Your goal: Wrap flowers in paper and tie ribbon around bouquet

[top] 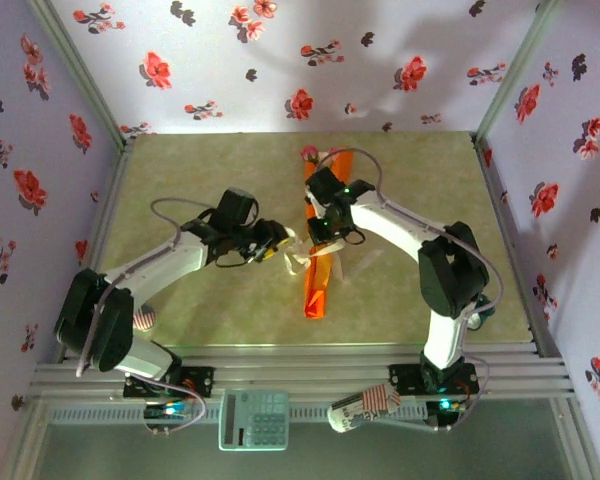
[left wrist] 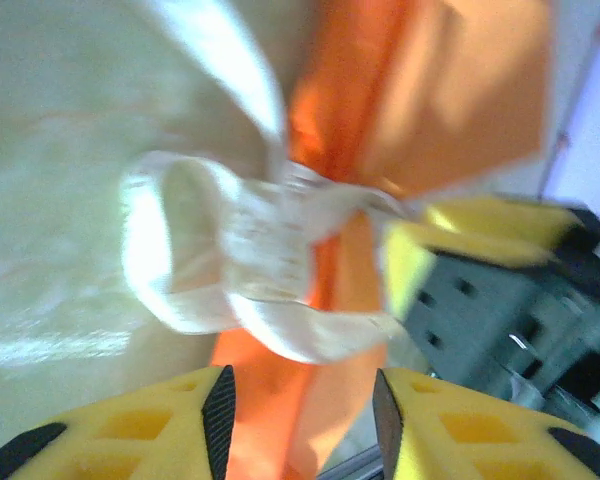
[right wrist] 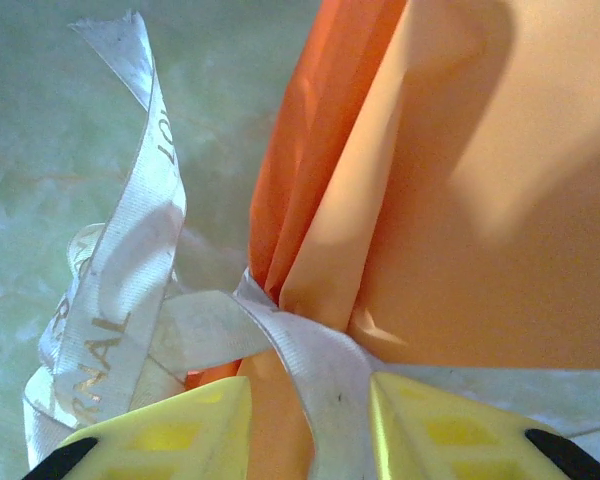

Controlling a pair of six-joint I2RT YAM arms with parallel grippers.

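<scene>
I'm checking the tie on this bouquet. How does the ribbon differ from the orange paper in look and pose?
The ribbon is a narrow cream-white strip with gold lettering; the paper is a broad, plain bright orange sheet. The ribbon loops and knots around the paper, which is pinched narrow there and widens beyond. The ribbon's ends trail loose; the paper lies in long folds. Both are thin and pliable.
</scene>
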